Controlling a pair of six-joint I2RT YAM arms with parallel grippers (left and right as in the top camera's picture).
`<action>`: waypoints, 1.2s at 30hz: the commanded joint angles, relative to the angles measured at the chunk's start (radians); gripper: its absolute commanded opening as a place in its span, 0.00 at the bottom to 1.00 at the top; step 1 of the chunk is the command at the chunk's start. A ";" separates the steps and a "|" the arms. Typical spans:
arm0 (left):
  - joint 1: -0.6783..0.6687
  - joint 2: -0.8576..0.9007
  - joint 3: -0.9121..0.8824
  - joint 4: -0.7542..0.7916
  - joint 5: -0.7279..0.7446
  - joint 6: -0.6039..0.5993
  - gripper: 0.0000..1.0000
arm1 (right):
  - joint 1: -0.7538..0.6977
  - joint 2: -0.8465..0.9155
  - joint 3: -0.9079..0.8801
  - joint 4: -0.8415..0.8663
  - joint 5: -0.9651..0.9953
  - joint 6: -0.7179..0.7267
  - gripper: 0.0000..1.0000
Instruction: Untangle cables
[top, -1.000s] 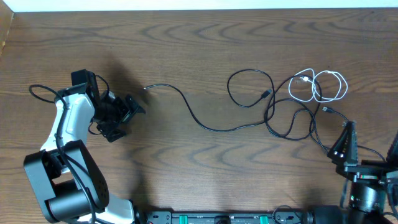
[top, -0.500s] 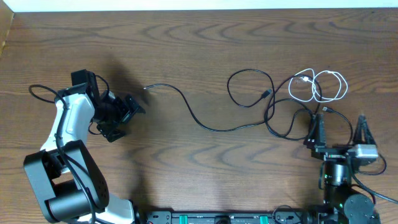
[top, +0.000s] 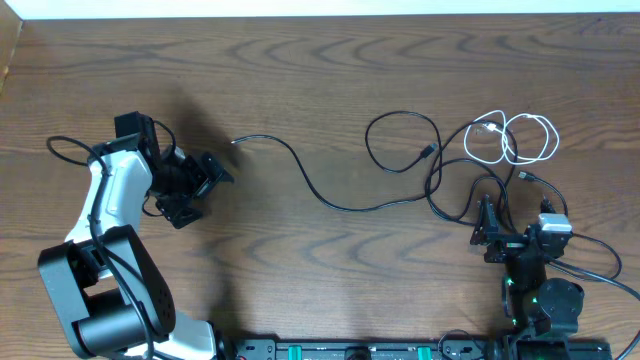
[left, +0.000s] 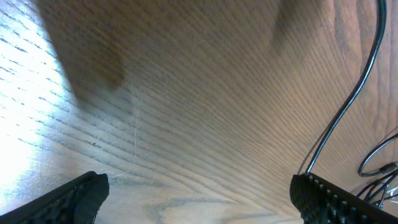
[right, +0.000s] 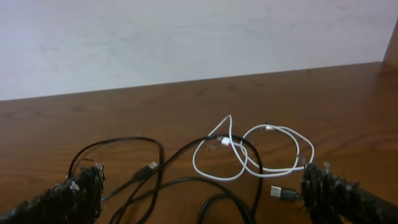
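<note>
While the thin black cords (top: 330, 200) are sprawling across the brown wooden tabletop (top: 300, 70), most of the mess is sitting on the right side: black loops crossing each other, with the thin white cord (top: 510, 140) coiling at the far right and overlapping one of them. The jaws of the right arm (top: 545, 300) are standing wide apart well above the table, short of the black loops, gripping nothing. The jaws of the white left arm (top: 105, 195) are gaping too, also empty, with one long black cord's loose end lying near them.
</note>
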 joint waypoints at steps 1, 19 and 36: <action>0.004 -0.005 0.013 -0.005 -0.013 -0.002 0.98 | -0.006 -0.002 -0.001 -0.006 -0.008 0.004 0.99; 0.004 -0.001 0.013 -0.005 -0.013 -0.001 0.98 | -0.005 -0.001 -0.001 -0.006 -0.008 0.004 0.99; 0.002 -0.159 0.013 -0.005 -0.013 -0.002 0.98 | -0.005 -0.001 -0.001 -0.006 -0.008 0.004 0.99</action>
